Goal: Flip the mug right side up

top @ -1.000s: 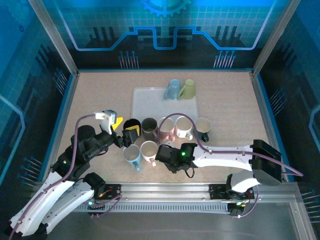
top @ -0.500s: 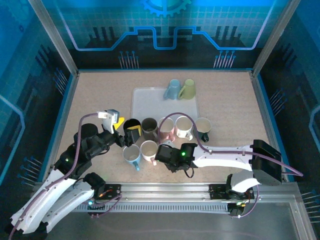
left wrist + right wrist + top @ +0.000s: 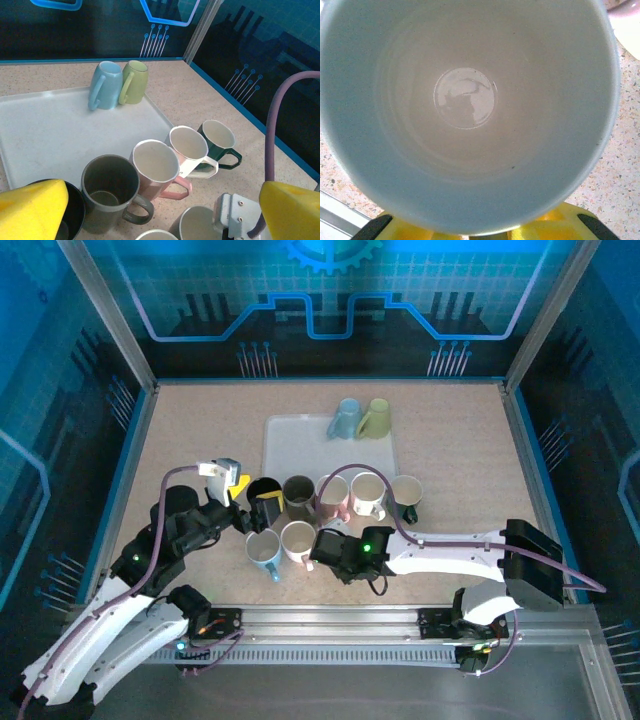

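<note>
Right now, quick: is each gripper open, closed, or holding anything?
Left gripper: open, holding nothing, high above the mugs.
Right gripper: cannot tell; it sits right against the pale mug's rim.

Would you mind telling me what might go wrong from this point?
The left tool hangs open high above a tight cluster of mugs; lowering it could knock the grey mug. The blue mug and green mug on the tray touch, so lifting one may tip the other.
</note>
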